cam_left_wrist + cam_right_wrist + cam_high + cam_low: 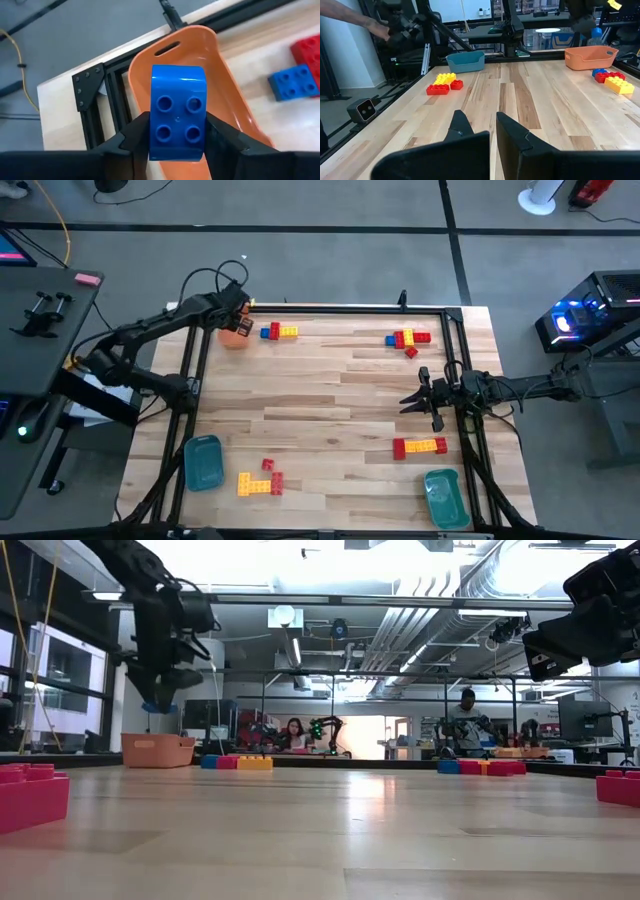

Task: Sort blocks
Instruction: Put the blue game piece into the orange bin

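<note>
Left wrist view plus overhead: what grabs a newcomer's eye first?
The blue block, pinched between the left gripper's fingers directly over the orange tray at the table's far left corner. Next, the brick clusters scattered about the wooden table, such as the red and yellow row near the right gripper, which hangs shut and empty at the right edge.

left arm reaches across to the far left corner of the table, wrist bent down, left gripper (177, 142) raised off the surface, its fingers (136, 132) pressed on either side of a blue block (178, 112). right arm comes in from the right edge at mid-table, stretched roughly level, pointing inward. right gripper (412, 397) fingers closed, nothing between them, tips (462, 122) above the tabletop.
</note>
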